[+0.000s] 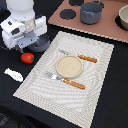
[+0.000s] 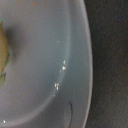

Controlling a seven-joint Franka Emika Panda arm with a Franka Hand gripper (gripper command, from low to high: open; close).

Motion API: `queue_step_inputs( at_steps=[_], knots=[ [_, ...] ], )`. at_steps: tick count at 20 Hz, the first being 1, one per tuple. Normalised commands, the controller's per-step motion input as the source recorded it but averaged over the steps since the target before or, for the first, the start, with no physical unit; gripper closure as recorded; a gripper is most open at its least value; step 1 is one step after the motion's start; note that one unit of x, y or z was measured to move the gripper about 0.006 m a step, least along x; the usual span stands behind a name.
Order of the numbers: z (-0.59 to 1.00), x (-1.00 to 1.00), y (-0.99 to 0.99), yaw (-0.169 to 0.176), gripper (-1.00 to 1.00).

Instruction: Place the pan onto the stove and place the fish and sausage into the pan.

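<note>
Gripper [image 1: 27,44] sits low over the pan [image 1: 41,44], finger state hidden; sausage [image 1: 27,58] just near, fish [image 1: 13,75] farther; stove [image 1: 112,27] far right

Placemat [image 1: 95,75], plate [image 1: 69,66], cutlery [image 1: 66,80], pot [image 1: 92,13]

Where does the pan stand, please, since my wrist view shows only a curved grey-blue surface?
Observer: The pan stands off the stove, low on the black table by the striped placemat's corner, on the exterior view's left, with the gripper right over it.
Operator: Thank you. Are the fish and sausage inside it?
Observer: No. The sausage and the fish lie on the table beside the placemat, and a grey pot sits on the stove.
</note>
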Motion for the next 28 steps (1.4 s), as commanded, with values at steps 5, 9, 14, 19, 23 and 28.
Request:
queue_step_inputs(
  at_steps=[5,9,14,19,23,28],
  knots=[
    [-0.08,-0.12,0.00,0.000,1.00],
    [-0.12,-0.17,0.00,0.000,1.00],
    [-0.11,-0.13,0.00,0.000,1.00],
    [0.00,0.00,-0.01,-0.004,1.00],
    [0.92,0.17,0.25,-0.082,1.00],
    [1.00,0.29,0.45,-0.049,1.00]
  ],
)
